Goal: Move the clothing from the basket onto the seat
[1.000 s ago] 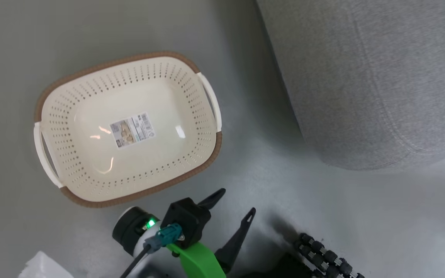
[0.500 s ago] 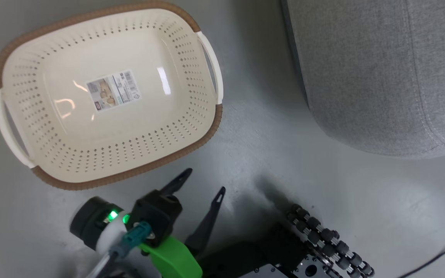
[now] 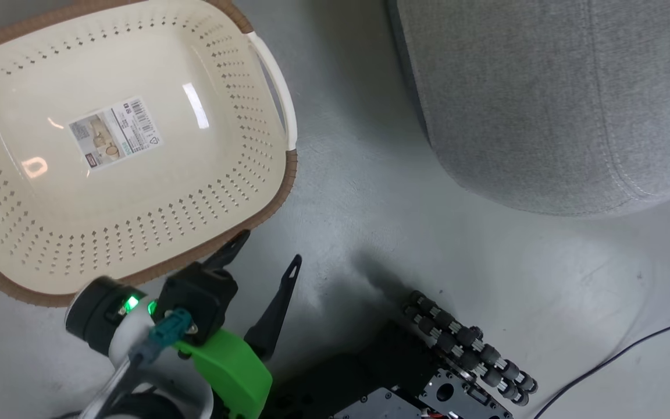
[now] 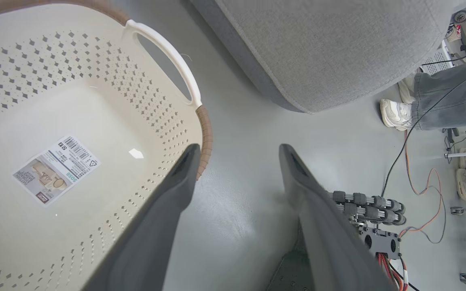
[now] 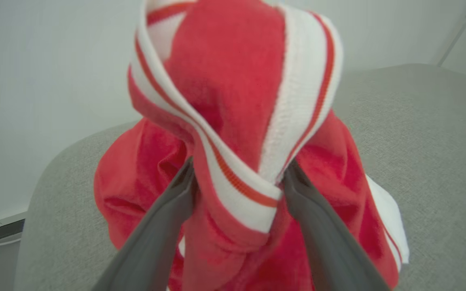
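Since the clothing (image 5: 233,81) looked soft and light, any bunched fold suited the right hand (image 5: 239,169), spread wide.

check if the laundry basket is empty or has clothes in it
Empty. The laundry basket shows a bare cream floor with its label uncovered; no fabric lies inside.
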Controlling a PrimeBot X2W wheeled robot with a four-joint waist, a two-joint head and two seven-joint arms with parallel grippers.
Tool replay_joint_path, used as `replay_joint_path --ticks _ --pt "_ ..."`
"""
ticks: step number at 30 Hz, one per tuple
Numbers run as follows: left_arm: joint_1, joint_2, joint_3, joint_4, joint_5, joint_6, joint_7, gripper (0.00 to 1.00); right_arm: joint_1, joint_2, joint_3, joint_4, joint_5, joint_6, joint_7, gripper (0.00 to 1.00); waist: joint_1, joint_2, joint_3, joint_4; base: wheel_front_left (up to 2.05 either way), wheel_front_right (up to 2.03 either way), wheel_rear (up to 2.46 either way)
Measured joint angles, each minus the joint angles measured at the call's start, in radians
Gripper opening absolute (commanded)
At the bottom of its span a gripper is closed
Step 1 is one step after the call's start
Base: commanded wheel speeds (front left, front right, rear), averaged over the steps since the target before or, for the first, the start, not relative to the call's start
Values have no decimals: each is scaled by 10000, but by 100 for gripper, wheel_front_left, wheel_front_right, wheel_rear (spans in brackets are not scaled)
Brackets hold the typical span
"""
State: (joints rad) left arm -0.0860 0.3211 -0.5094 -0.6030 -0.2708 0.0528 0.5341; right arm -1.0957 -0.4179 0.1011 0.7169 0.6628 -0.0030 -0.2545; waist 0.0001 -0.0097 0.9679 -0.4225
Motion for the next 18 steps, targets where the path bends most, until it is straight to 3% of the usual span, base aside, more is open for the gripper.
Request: replay_joint_path --ticks 8,12,18 --pt "-820 -487 711 546 -397 -2 -1034 100 116 203 278 23 -541 479 0 100 0 0 -754 -64 0 0 0" --pt "-1134 -1051 1195 788 -846 29 -1856 100 441 -46 117 -627 -1103 562 0 100 -1 0 -1253 -41 0 0 0" --pt "-1523 -1150 2013 1551 -989 33 -2963 100 1228 -148 -474 -1875 -1584 587 -2 100 -1 0 -2040 115 0 0 0"
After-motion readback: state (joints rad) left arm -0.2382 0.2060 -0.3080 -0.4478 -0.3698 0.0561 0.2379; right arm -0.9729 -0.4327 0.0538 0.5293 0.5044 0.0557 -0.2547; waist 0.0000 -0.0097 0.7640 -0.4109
